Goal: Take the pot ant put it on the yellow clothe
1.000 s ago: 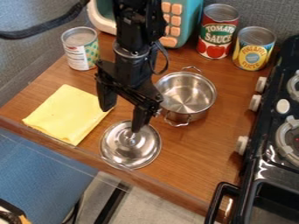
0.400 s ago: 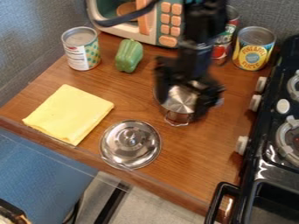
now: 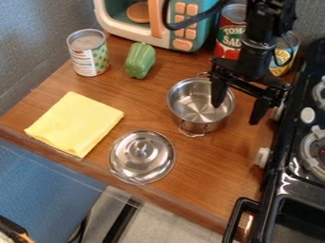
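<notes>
My gripper hangs over the right part of the pot, its two fingers spread open with nothing held. The left finger is in front of the pot's inside; the right one is between the pot and the stove knobs. The silver pot stands upright and empty at the centre right of the counter, with a wire handle towards the front and another at the back. The folded yellow cloth lies flat at the left, apart from the pot, with nothing on it.
A silver lid lies on the wooden counter between cloth and pot, nearer the front edge. Behind are a can, a green pepper, a toy microwave and two more cans. The black stove borders the right.
The gripper has moved right across the pot, from above the lid and the pot's left side to the pot's right side. The pepper has come into sight. Pot, lid and cloth have stayed put.
</notes>
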Motion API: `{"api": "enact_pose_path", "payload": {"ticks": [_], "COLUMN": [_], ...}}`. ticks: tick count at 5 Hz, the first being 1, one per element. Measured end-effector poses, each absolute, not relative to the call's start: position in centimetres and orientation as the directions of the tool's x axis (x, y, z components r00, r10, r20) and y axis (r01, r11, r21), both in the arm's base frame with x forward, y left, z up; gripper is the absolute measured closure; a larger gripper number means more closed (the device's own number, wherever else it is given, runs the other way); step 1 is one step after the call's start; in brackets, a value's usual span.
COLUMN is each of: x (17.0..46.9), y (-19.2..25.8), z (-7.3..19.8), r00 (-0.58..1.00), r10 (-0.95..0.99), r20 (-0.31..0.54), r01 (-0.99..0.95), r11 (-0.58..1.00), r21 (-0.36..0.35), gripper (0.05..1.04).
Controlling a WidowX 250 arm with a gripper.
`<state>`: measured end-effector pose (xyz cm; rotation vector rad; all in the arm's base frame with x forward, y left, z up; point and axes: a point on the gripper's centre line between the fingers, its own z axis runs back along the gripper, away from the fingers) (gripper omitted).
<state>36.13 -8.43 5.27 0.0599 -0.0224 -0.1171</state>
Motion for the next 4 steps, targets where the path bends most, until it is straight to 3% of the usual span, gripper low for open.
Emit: {"api": "enact_pose_path", "payload": {"ticks": [1, 3, 4], "x": [36.6, 36.7, 36.4], "y": [-8.3, -7.5, -7.5], "z": [4.0, 2.8, 2.7], "r00": [0.993, 0.994, 0.993], "r10": [-0.116, -0.111, -0.118], "r20": [0.005, -0.003, -0.015], "r01": [0.115, 0.11, 0.119], "r11": [0.989, 0.983, 0.983], "r21": [0.097, 0.147, 0.143], "gripper": [0.137, 0.739, 0.942]}}
